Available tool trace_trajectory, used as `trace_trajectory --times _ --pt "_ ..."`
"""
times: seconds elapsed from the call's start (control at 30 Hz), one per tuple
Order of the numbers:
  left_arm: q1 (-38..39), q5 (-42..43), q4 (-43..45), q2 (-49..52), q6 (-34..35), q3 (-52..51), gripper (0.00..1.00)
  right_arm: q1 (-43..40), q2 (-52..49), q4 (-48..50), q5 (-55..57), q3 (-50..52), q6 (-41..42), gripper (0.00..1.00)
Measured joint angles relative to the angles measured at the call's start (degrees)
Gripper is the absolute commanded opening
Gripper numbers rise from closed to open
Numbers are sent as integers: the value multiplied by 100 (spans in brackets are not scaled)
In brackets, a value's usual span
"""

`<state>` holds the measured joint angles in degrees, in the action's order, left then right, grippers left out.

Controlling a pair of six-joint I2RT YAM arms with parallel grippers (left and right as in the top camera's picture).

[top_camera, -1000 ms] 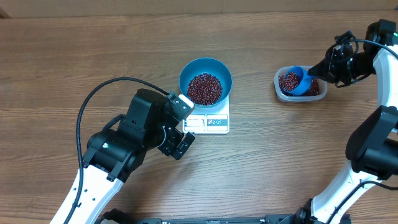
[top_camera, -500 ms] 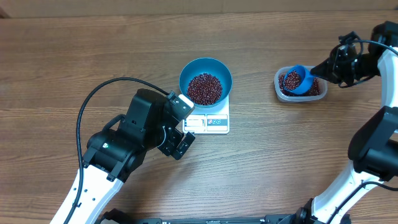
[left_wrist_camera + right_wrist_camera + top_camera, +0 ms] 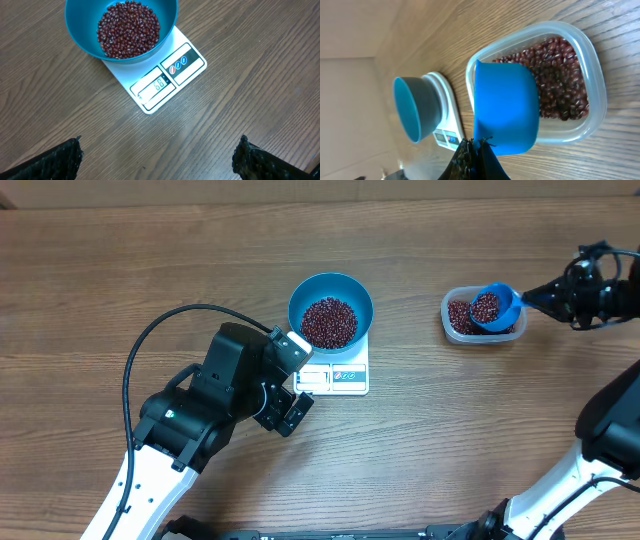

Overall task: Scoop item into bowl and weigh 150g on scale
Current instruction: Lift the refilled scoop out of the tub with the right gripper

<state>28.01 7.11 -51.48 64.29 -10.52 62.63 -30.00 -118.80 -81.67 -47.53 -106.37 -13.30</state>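
Right pincer (image 3: pixel 540 297) – outstretched, scoop (image 3: pixel 495 307) above tub (image 3: pixel 470 339)

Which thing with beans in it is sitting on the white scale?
The big teal-blue bowl. The clear tub sits on the table, and the little blue scoop is held over that tub by the right end effector.

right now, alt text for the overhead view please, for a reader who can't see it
A teal bowl of red-brown beans sits on a white scale on a wooden table. At right, the right gripper holds a blue scoop of beans over a clear tub holding more; the left gripper hangs open near the scale.
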Motion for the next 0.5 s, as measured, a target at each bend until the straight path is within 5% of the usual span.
trace_trajectory --times 0.5 --pt "0 0 0 0 0 0 99 -85 0 -400 -1106 0 -262 4"
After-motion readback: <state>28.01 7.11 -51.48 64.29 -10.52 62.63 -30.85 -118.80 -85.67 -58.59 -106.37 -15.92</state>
